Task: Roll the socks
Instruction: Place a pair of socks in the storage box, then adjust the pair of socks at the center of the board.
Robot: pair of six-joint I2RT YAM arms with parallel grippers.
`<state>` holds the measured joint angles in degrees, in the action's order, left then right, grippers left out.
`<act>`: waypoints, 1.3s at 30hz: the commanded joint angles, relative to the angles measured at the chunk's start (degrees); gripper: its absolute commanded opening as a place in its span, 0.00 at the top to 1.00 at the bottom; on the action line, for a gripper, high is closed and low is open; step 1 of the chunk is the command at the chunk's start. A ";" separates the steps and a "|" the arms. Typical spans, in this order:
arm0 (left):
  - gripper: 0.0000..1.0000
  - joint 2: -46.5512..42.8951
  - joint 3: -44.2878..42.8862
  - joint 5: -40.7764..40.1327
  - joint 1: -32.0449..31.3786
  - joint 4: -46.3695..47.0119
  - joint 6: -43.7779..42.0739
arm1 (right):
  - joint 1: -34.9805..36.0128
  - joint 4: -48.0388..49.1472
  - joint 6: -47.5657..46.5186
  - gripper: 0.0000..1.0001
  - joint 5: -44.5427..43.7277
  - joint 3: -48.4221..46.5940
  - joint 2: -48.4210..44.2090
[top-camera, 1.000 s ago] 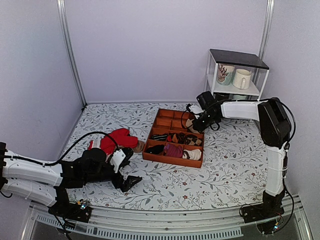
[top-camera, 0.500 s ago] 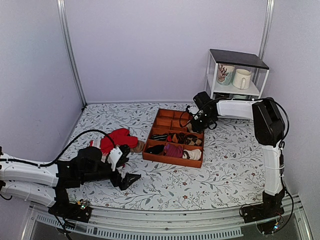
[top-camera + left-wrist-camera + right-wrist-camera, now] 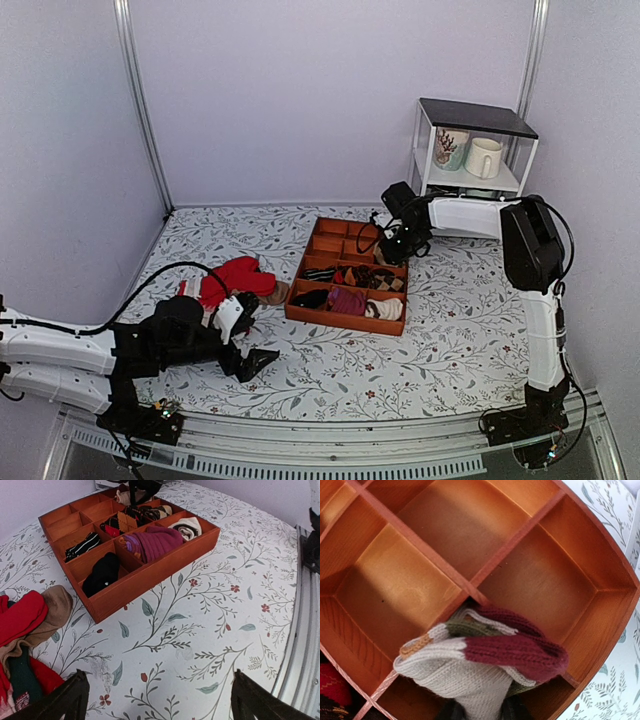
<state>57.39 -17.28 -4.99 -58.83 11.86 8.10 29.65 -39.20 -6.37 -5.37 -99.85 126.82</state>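
Observation:
The socks (image 3: 480, 665) are a rolled bundle of beige rib with olive stripes and a dark maroon cuff. My right gripper (image 3: 480, 712) is shut on the beige end, and the bundle hangs over the dividers at the back right of the wooden tray (image 3: 515, 540). From above, the right gripper (image 3: 393, 243) hovers at the tray's (image 3: 345, 318) far right corner. The left wrist view catches the socks (image 3: 125, 497) at the tray's (image 3: 150, 575) far end. My left gripper (image 3: 160, 705) is open and holds nothing, low over the floral table; from above, this left gripper (image 3: 255, 333) lies near the tray's front left.
Loose red socks (image 3: 238, 278) with a brown one (image 3: 57, 605) are heaped left of the tray. Several tray compartments hold dark, maroon and patterned bundles (image 3: 152, 542). A small shelf with mugs (image 3: 475, 150) stands at the back right.
My right gripper has moved a little down over the tray's back corner with the socks. The left arm has drawn back slightly, still open.

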 commanded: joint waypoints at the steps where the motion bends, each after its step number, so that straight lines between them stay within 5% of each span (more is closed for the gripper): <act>1: 0.00 -1.28 0.01 -0.27 0.68 -0.86 -0.79 | -0.47 -8.24 1.37 0.74 1.66 3.26 4.23; 10: 0.01 -0.53 -1.18 -0.45 0.70 -1.40 -1.07 | -0.73 -6.49 3.88 0.46 7.76 -1.53 -1.37; 19: 0.01 -0.14 -1.86 -0.54 0.70 -1.84 -1.53 | -1.08 -8.48 5.49 0.40 8.47 -7.24 -5.97; 39: 0.00 0.01 -1.90 -0.22 0.72 -2.10 -1.22 | -1.26 -5.02 5.07 0.53 11.12 -6.78 -2.84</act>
<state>57.63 -18.39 -5.23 -58.83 10.22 6.87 28.69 -47.05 -1.10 5.32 -105.80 122.26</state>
